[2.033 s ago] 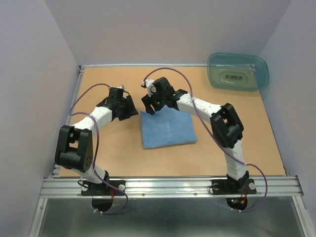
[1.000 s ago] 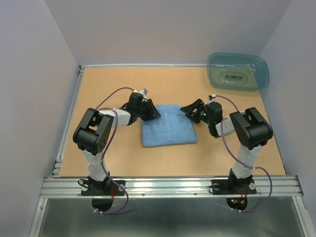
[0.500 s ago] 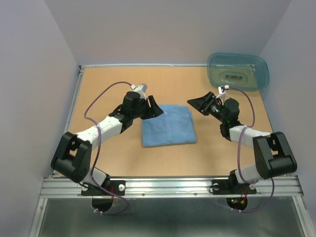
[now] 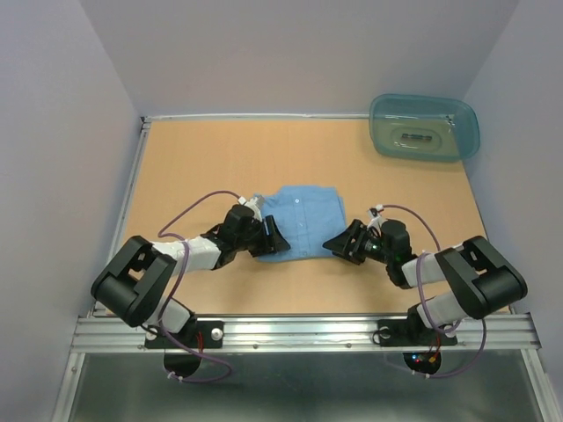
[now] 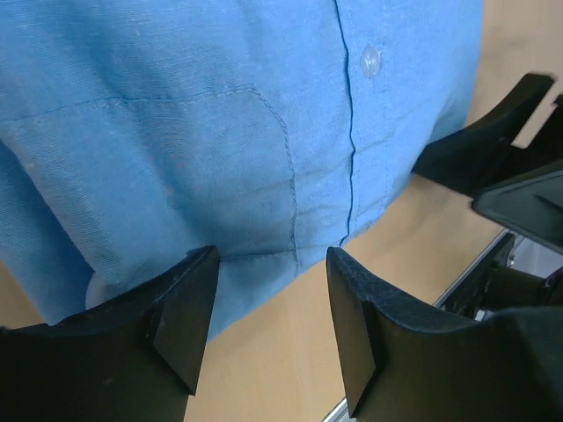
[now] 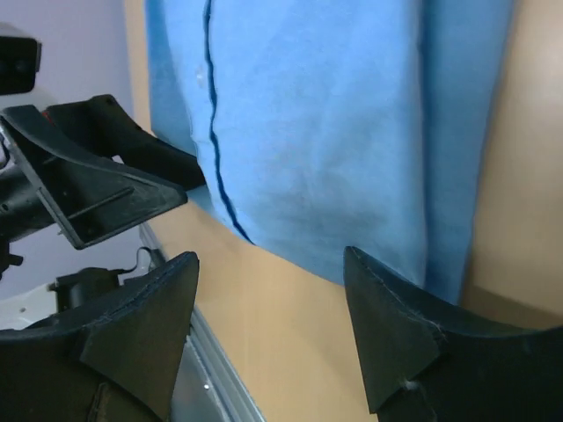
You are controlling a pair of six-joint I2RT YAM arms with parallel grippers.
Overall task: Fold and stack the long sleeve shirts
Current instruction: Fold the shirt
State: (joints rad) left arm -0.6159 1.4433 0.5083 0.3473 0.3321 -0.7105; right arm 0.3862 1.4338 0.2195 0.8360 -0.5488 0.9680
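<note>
One long sleeve shirt [image 4: 303, 215], light blue and folded into a rectangle with its button placket up, lies on the tan table. My left gripper [image 4: 273, 242] rests low at its near left corner, my right gripper [image 4: 339, 246] at its near right corner, the two facing each other. In the left wrist view the shirt [image 5: 220, 132] fills the top, and the left gripper [image 5: 273, 264] is open with only the hem and bare table between its fingers. In the right wrist view the shirt [image 6: 334, 114] lies on the table beyond the open right gripper [image 6: 268, 264], which holds nothing.
A translucent teal tub [image 4: 424, 127] stands at the far right corner. Grey walls close the table [image 4: 202, 158] on three sides, and a metal rail [image 4: 299, 332] runs along the near edge. Each wrist view shows the other gripper [image 5: 493, 149] [image 6: 97, 176] close by.
Both arms have swung from beside the shirt's far corners down to its near corners and dropped low. The shirt has not moved.
</note>
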